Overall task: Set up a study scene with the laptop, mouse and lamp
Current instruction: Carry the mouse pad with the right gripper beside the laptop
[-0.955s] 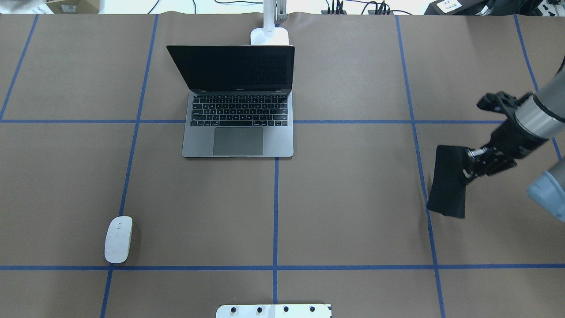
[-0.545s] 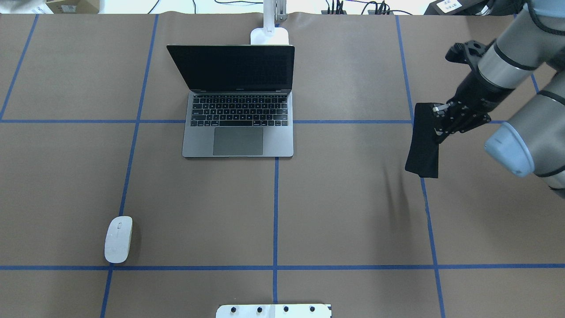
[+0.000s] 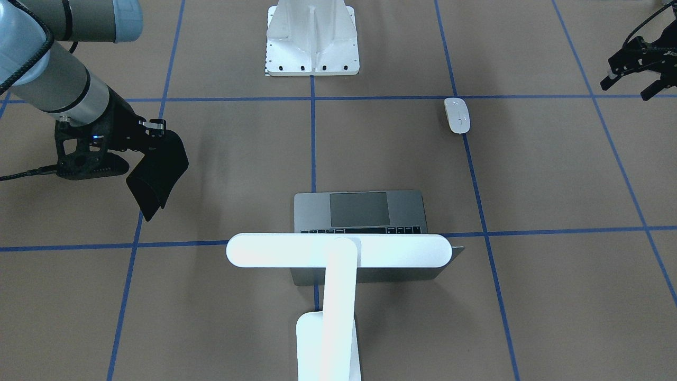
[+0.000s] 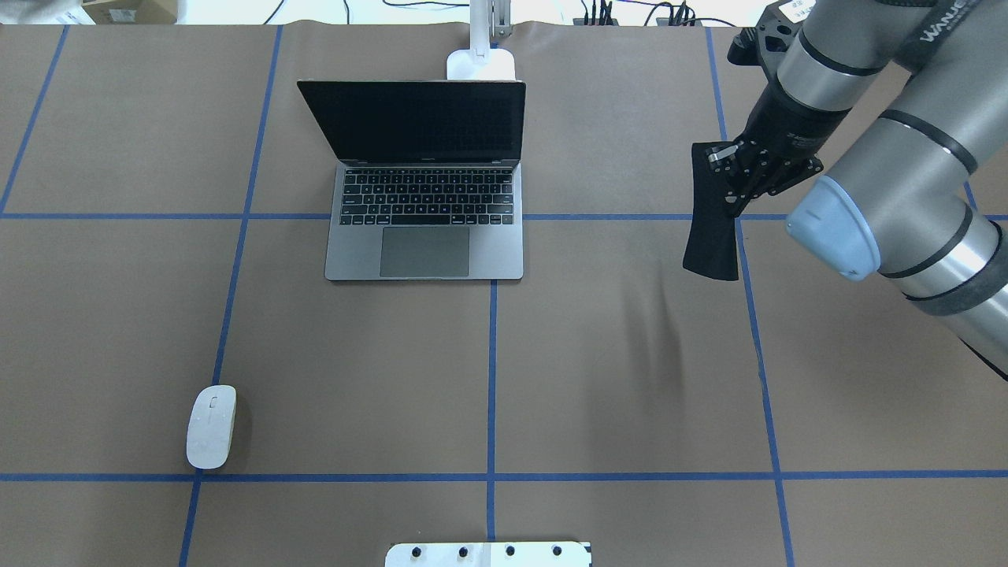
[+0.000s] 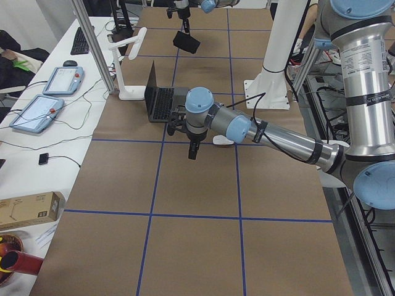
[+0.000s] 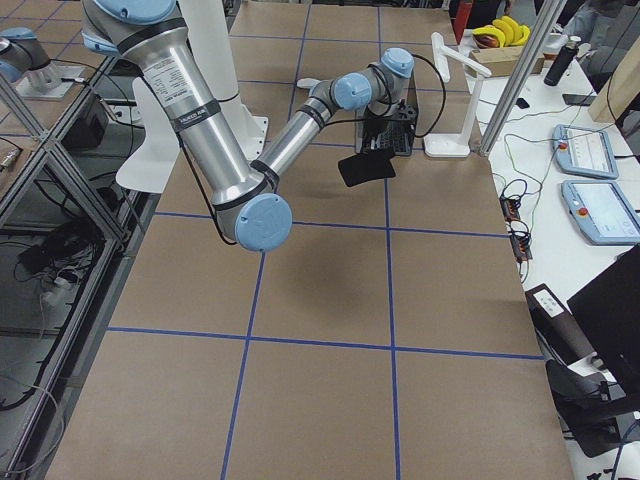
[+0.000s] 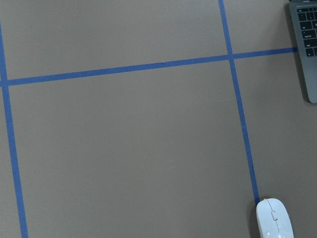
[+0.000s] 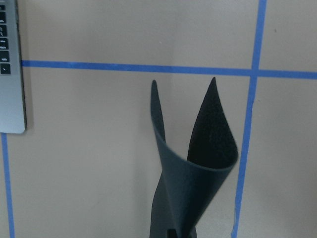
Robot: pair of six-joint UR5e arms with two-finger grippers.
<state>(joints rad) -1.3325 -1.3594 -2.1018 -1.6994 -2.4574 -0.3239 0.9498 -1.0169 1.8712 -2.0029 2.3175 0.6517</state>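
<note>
The grey laptop (image 4: 425, 236) stands open at the far middle of the table, also in the front view (image 3: 359, 211). The white lamp (image 3: 338, 251) stands behind it, its light bar over the screen; only its base (image 4: 482, 64) shows from overhead. The white mouse (image 4: 211, 425) lies at the near left, also in the front view (image 3: 457, 115) and the left wrist view (image 7: 274, 225). My right gripper (image 4: 736, 189) is shut on a curled black mat (image 4: 713, 236) and holds it above the table, right of the laptop. My left gripper (image 3: 627, 87) is open and empty, above the table left of the mouse.
A white ribbed mount (image 3: 312, 37) is bolted at the robot's edge of the table, its edge also showing from overhead (image 4: 488, 554). Blue tape lines grid the brown table cover (image 4: 630, 354). The mat (image 8: 198, 168) hangs folded in the right wrist view.
My right arm has carried the black mat away from the robot and left, toward the laptop's right side. The laptop, mouse and lamp have not moved.
</note>
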